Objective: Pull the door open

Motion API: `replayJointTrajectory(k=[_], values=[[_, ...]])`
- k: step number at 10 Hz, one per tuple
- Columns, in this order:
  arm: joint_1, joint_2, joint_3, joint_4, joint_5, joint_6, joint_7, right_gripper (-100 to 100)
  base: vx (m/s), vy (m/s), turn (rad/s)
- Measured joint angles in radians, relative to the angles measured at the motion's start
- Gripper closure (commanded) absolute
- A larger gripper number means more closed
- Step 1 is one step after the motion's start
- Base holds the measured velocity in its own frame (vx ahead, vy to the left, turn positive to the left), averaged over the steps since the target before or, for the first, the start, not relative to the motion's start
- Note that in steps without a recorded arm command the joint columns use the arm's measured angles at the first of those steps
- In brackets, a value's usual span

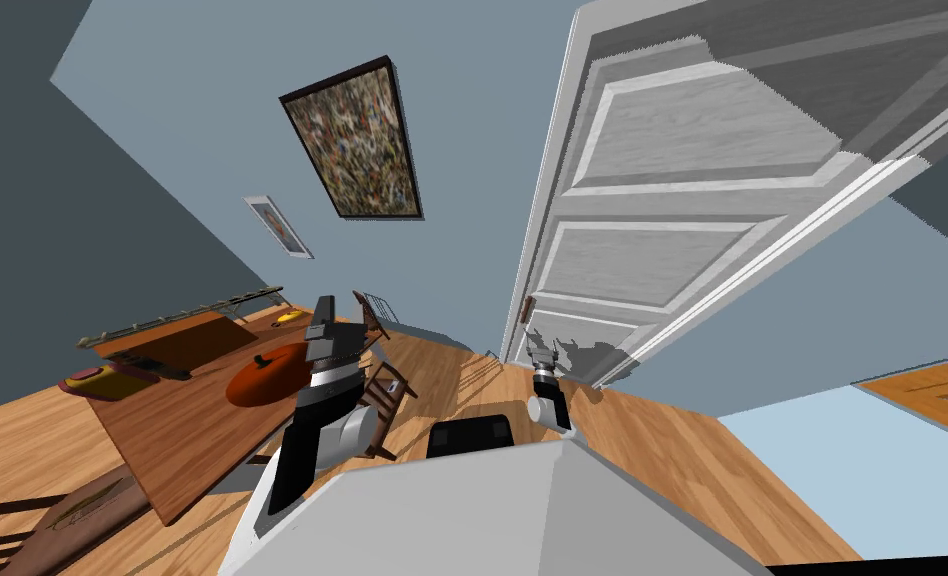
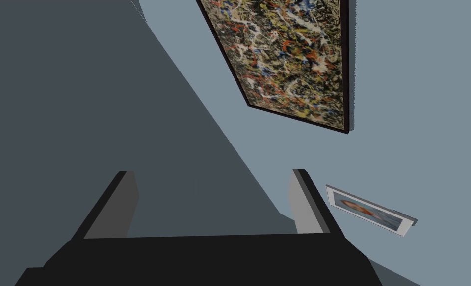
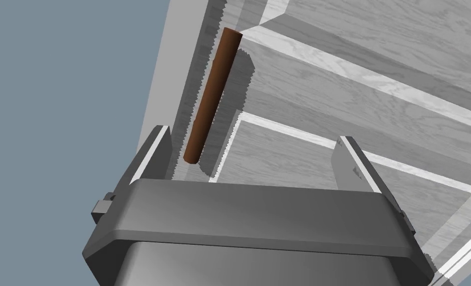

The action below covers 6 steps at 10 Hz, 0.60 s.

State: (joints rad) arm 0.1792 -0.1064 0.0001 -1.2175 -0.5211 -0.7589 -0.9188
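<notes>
Door (image 1: 652, 130), white-grey and panelled, stands ahead and to the right, its brown rod handle (image 3: 212, 97) near the edge by the frame. Right arm reaches forward and low, right gripper (image 3: 253, 139) pointed at the door face with fingers spread. The handle's near end is still beyond the fingertips, not between them. Left gripper (image 2: 212, 174) raised on my left by the wooden table (image 1: 177, 425), fingers apart, holding nothing.
</notes>
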Motion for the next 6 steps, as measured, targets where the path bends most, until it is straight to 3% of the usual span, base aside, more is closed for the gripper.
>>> replayJointTrajectory(k=[6], values=[[-0.035,-0.002,0.001,0.129,-0.064,-0.025,-0.114,-100,0.09,-0.062,0.111]])
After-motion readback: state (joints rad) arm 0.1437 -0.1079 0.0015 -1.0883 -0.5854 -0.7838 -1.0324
